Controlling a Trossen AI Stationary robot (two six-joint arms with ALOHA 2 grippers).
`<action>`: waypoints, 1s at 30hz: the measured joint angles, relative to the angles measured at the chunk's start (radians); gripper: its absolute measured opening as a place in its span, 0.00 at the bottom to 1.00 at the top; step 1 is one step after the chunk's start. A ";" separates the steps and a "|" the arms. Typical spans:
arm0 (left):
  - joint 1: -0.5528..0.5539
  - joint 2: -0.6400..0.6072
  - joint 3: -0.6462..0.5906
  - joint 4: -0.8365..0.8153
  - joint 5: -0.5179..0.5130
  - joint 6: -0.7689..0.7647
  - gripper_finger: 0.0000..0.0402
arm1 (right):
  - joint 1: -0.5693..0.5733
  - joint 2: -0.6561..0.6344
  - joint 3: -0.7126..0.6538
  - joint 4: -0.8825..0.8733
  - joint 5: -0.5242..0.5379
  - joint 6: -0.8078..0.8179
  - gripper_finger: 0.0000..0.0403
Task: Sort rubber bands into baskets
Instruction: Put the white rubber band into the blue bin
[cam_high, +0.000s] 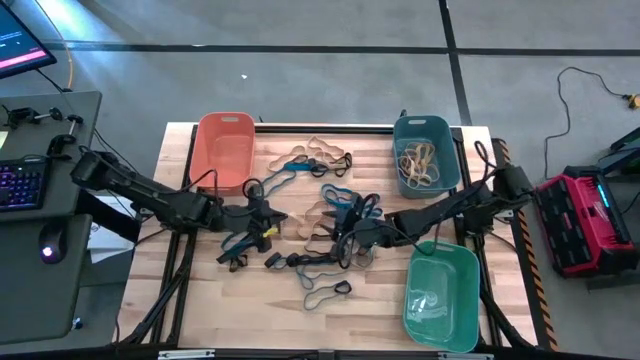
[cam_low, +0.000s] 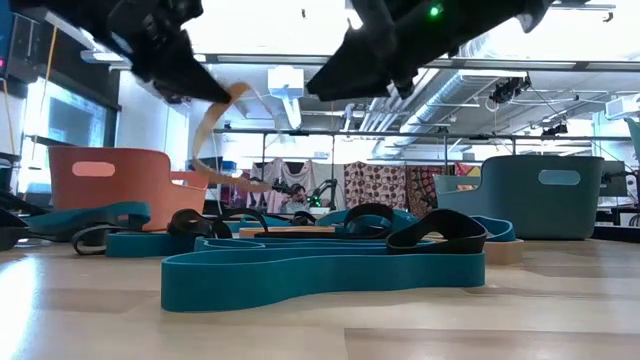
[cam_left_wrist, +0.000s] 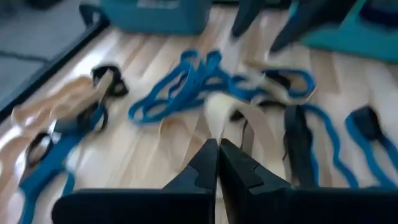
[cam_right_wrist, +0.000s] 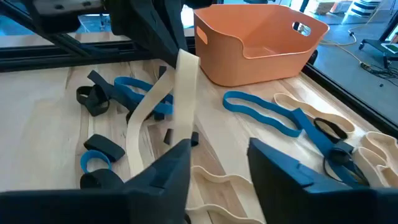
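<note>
Rubber bands (cam_high: 330, 215), tan, blue and black, lie scattered over the middle of the bench (cam_high: 190, 300), between the orange basket (cam_high: 224, 148), teal basket (cam_high: 424, 150) and green basket (cam_high: 440, 292). The left end effector (cam_high: 268, 222) is closed on a tan band (cam_right_wrist: 177, 99) lifted off the wood. The right end effector (cam_right_wrist: 217, 163) stands open, close beside that band. Arms hide bands beneath them.
</note>
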 joint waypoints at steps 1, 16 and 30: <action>0.000 0.010 0.000 0.031 0.000 0.014 0.00 | 0.000 0.012 0.000 0.022 0.000 0.000 0.40; 0.000 0.135 0.000 0.311 0.005 0.125 0.00 | -0.012 0.068 0.000 0.260 -0.109 -0.026 0.46; -0.004 0.137 0.000 0.374 0.018 0.148 0.00 | -0.016 0.068 0.000 0.264 -0.143 -0.026 0.13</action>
